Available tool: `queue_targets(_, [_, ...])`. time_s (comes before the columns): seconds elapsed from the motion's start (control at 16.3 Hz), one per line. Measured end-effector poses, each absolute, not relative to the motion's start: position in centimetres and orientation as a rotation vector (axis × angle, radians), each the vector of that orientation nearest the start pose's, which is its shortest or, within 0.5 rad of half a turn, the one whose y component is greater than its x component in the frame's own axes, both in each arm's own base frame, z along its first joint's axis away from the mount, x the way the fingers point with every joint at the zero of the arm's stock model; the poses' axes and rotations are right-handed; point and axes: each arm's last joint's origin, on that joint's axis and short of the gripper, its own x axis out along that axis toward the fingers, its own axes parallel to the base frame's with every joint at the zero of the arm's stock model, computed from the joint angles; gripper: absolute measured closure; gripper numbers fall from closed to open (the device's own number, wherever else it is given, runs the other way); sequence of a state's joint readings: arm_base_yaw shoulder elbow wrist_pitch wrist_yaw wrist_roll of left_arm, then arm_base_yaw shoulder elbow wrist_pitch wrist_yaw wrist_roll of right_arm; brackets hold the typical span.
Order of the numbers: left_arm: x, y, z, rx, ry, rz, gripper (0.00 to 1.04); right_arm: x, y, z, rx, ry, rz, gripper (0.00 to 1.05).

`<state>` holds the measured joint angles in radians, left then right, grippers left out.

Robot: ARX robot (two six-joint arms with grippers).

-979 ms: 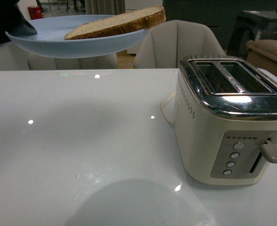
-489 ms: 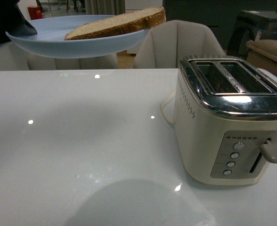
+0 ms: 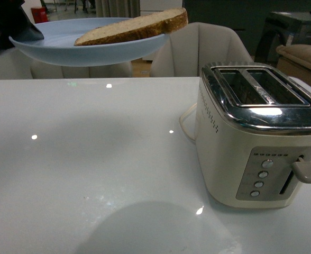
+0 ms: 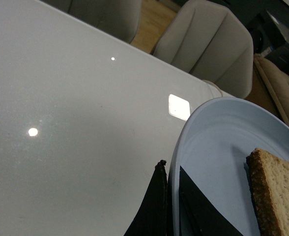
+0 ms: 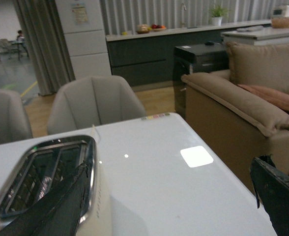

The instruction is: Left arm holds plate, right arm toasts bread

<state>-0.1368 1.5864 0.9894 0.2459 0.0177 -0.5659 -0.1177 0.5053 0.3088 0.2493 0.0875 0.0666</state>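
The pale blue plate [image 3: 87,50] hangs in the air above the table's far left. The wedge of brown bread [image 3: 134,26] lies on it, its crust end over the plate's right rim. My left gripper [image 3: 23,29] is shut on the plate's left rim; in the left wrist view its black fingers [image 4: 157,206] pinch the rim of the plate [image 4: 218,147], with the bread [image 4: 277,196] beside them. My right gripper [image 5: 171,196] is open and empty, beside the toaster [image 5: 51,182], and does not show in the front view.
A cream and chrome two-slot toaster [image 3: 261,135] stands on the white table [image 3: 92,159] at the right, slots empty, lever [image 3: 306,172] up. Its cord [image 3: 186,121] loops behind it. Grey chairs [image 3: 203,47] and a brown sofa [image 5: 243,98] stand beyond the table edge.
The plate with the bread has shifted very slightly to the right. My right gripper has moved up and sideways.
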Motion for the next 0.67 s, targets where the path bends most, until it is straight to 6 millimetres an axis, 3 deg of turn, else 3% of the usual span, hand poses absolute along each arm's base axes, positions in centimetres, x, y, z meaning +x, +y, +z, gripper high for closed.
queue_targets(0.12, [34.8,-4.8,24.6,-0.538,0.383,-0.050,1.02,16.4,-1.9,28.1,0.064,-0.121,-0.155,0.06])
queue_targets(0.18, [34.8,-4.8,24.6,-0.537,0.383,-0.050,1.02,18.7,-2.0,30.8,0.076,-0.146,-0.123,0.06])
queue_targets(0.24, [34.8,-4.8,24.6,-0.536,0.384,-0.050,1.02,20.7,-1.8,32.1,0.094,-0.142,-0.096,0.06])
queue_targets(0.31, [34.8,-4.8,24.6,-0.536,0.383,-0.050,1.02,22.2,-1.3,32.2,0.112,-0.116,-0.072,0.06])
queue_targets(0.49, [34.8,-4.8,24.6,-0.536,0.383,-0.050,1.02,25.8,1.5,29.7,0.233,0.057,0.077,0.06])
queue_targets(0.67, [34.8,-4.8,24.6,-0.536,0.383,-0.050,1.02,28.9,5.3,29.5,0.439,0.155,0.273,0.06])
